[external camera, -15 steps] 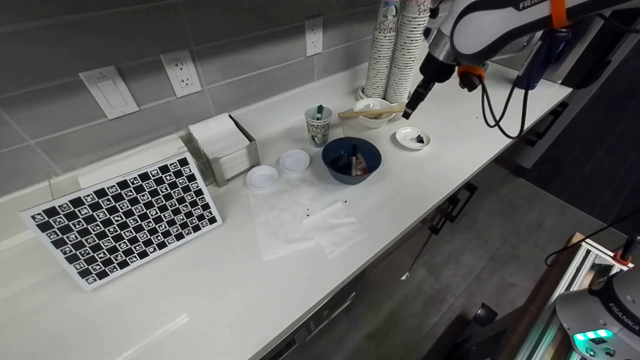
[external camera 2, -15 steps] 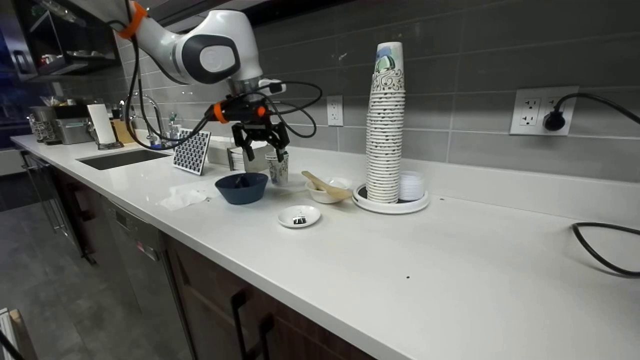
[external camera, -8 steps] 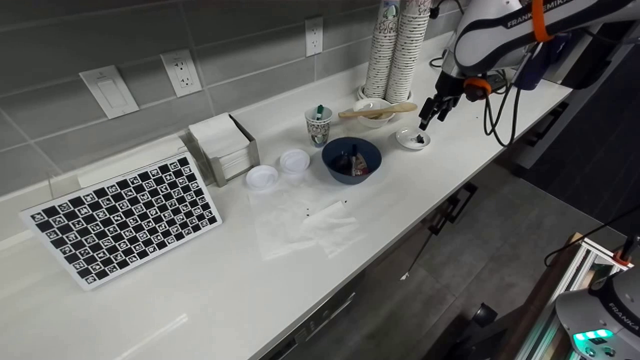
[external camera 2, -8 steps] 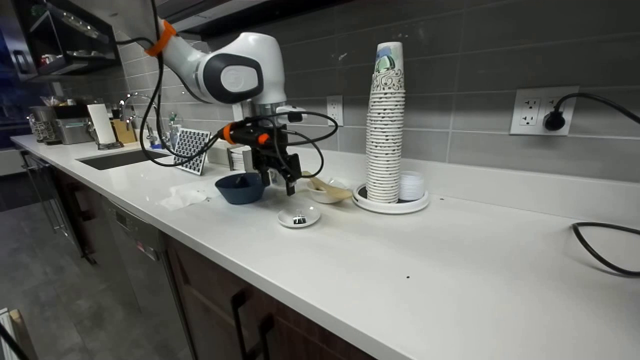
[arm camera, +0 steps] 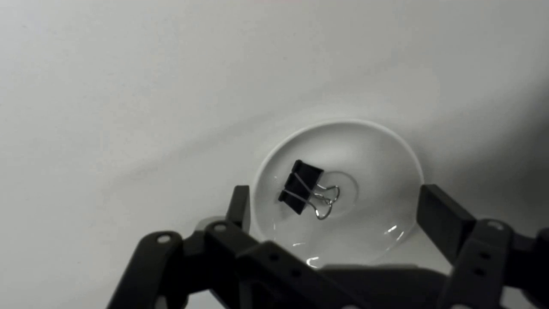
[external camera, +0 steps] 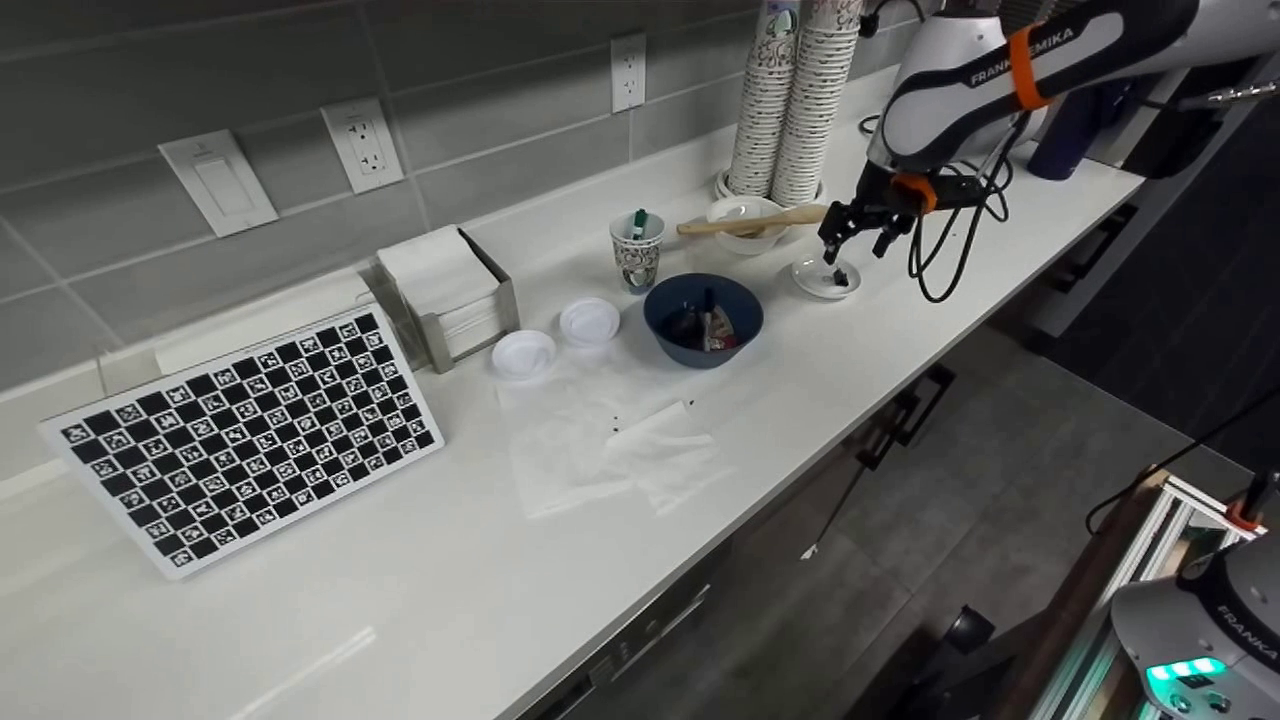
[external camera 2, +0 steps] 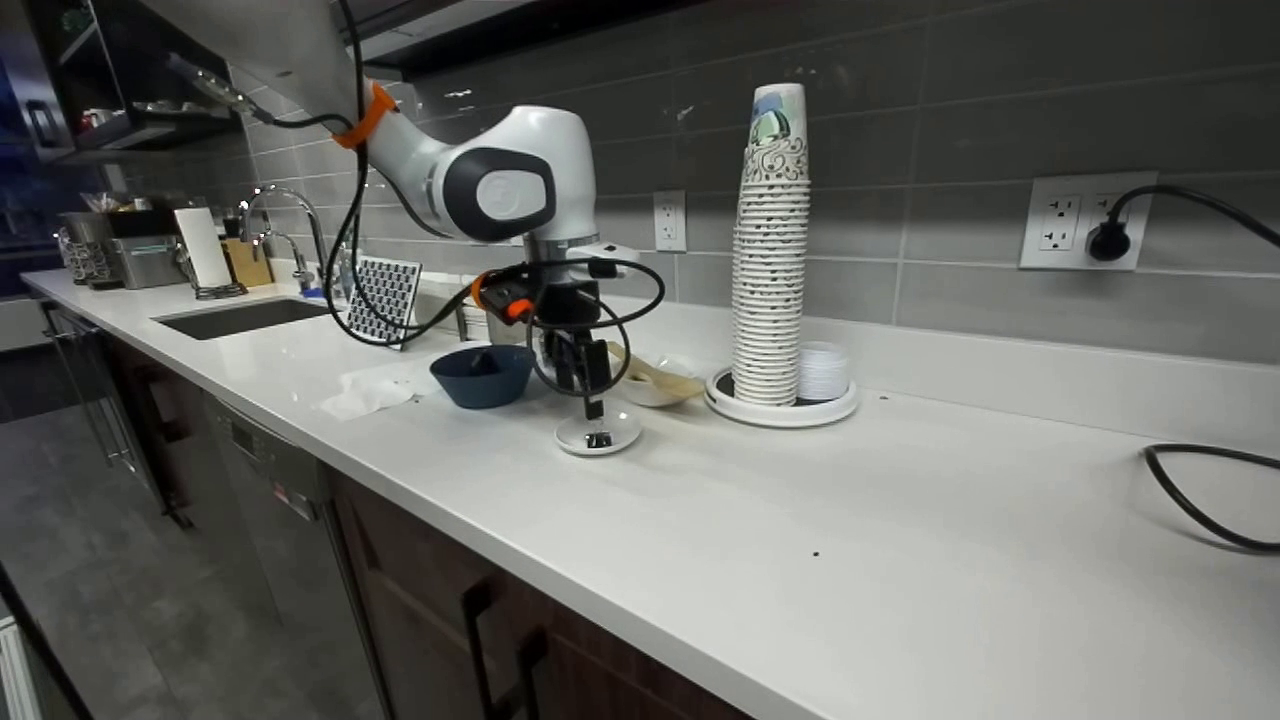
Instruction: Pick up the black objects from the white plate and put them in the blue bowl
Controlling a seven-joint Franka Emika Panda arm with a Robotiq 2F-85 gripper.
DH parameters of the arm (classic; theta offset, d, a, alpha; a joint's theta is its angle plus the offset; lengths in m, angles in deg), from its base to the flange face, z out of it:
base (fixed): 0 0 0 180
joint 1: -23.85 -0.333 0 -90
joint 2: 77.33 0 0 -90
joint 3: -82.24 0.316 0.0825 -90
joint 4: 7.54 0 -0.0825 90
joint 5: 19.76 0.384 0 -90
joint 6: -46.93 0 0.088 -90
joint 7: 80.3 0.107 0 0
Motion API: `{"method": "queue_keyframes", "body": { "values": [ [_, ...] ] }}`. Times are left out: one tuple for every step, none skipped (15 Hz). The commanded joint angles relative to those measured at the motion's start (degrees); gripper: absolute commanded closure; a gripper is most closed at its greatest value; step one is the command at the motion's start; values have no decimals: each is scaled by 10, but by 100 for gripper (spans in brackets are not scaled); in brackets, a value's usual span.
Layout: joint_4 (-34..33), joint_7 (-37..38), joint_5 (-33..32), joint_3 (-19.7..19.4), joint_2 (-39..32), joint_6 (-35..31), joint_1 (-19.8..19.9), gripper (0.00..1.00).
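Observation:
A black binder clip (arm camera: 301,186) with silver wire handles lies in the white plate (arm camera: 377,171), left of its middle in the wrist view. The plate (external camera: 812,287) and clip (external camera: 840,279) also show in both exterior views, with the plate (external camera 2: 622,430) on the counter beside the blue bowl (external camera: 695,352). The bowl (external camera 2: 483,388) holds some dark items and a brownish piece, hard to make out. My gripper (arm camera: 335,193) is open and empty above the plate, its fingers (arm camera: 444,221) apart on either side. The gripper (external camera: 855,254) hangs a little above the plate, touching nothing visible.
A white bowl (external camera: 745,243) with a wooden spoon (external camera: 755,222) across it stands close behind the plate. Tall cup stacks (external camera 2: 770,280) stand on a round tray. A paper cup (external camera: 637,265), two lids (external camera: 590,322), napkins (external camera: 445,290) and a checkered board (external camera: 250,440) lie farther along the counter.
The gripper has come down and across from above the bowl area to above the plate, and has turned. It stays open. The clip, plate and bowl have not moved.

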Motion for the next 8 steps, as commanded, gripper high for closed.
{"method": "queue_keyframes", "body": {
  "values": [
    [-30, 69, -16, -14, -33, -11, -11, 0],
    [-35, 82, -20, -16, -39, -6, -13, 6],
    [-39, 91, -20, -17, -44, -1, -14, 24],
    [-42, 95, -19, -17, -48, 1, -15, 32],
    [-45, 100, -20, -17, -53, 0, -16, 41],
    [-47, 106, -22, -18, -57, -2, -19, 48],
    [-50, 109, -22, -18, -61, -4, -21, 56],
    [-53, 113, -23, -19, -63, -6, -23, 62]
  ]
}}
